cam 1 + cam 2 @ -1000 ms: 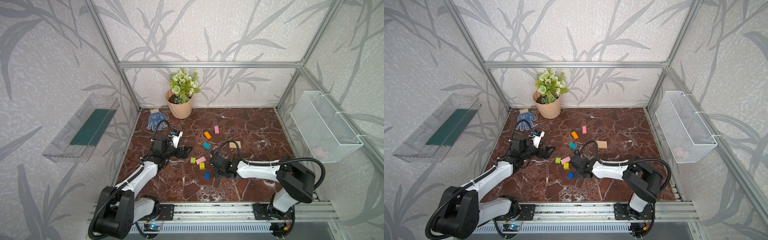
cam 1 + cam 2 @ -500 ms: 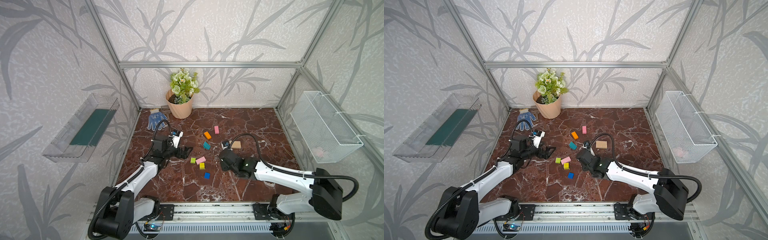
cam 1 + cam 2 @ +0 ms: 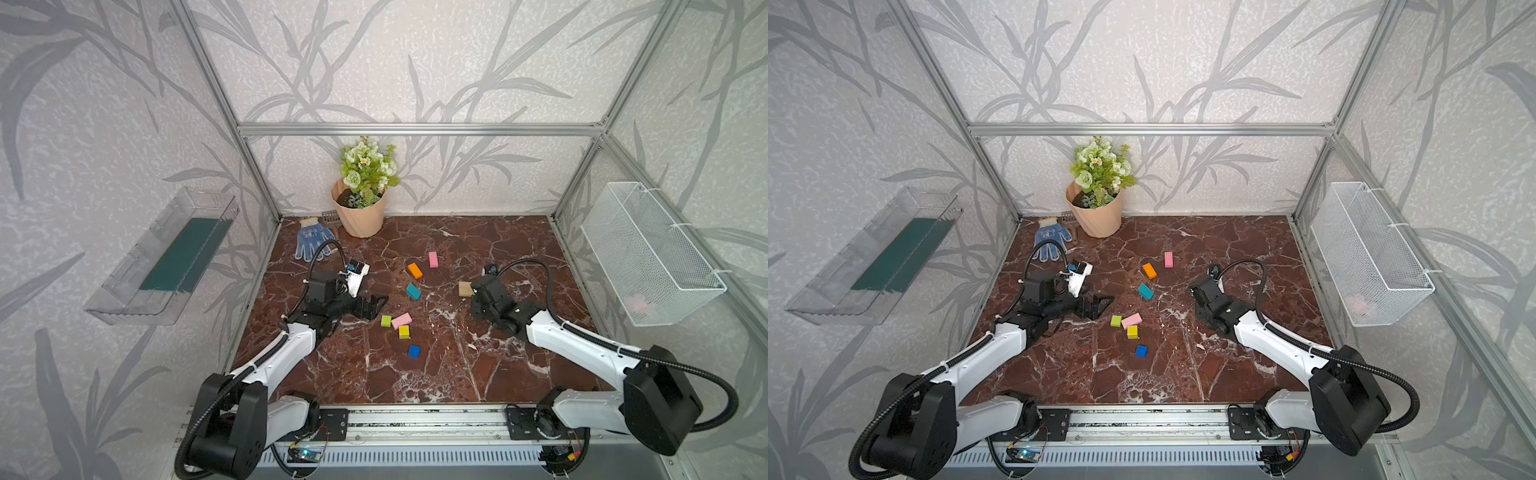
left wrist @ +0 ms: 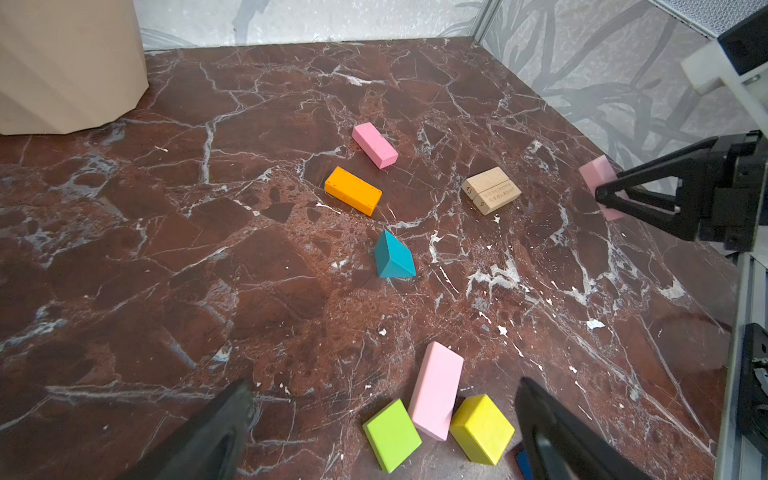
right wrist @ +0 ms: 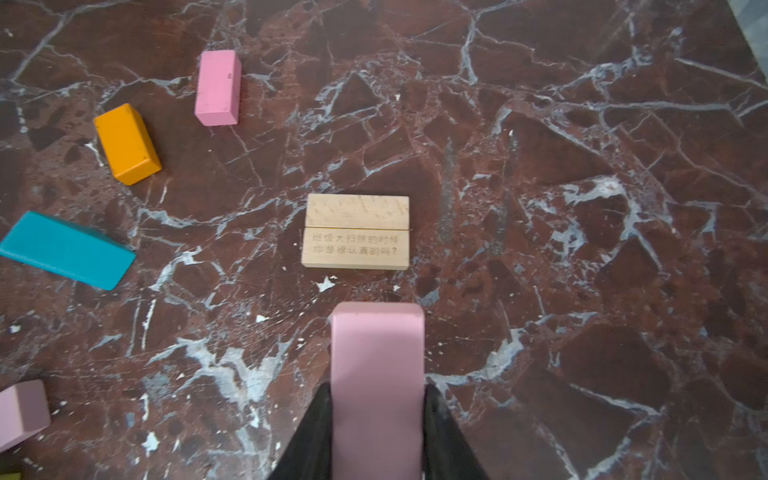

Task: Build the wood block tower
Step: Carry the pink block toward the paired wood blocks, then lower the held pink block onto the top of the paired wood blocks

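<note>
Roughly, taking the far wall as twelve o'clock, the brown marble table (image 3: 457,374) fills the floor of the cell, and the peach flower pot (image 3: 360,216) stands at its eleven o'clock edge. The left gripper (image 3: 376,305) hovers at nine o'clock of the table's middle, jaws spread wide and holding nothing. The right gripper (image 5: 378,415) sits at three o'clock of the middle, pinching a held pink bar (image 5: 377,345) by its long sides. A blue work glove (image 3: 311,244) lies at the pot's eight o'clock. Two plain-wood bars (image 3: 465,289) lie flat, side by side and touching, just at the right gripper's ten o'clock. The teal bar (image 3: 413,291) sits at the middle, with the orange bar (image 3: 414,270) at its twelve o'clock and the far pink bar (image 3: 433,259) at one o'clock. At seven o'clock the near pink bar (image 3: 402,320) touches the lime cube (image 3: 386,321) and the yellow cube (image 3: 404,331). The blue cube (image 3: 414,351) lies apart at six.
</note>
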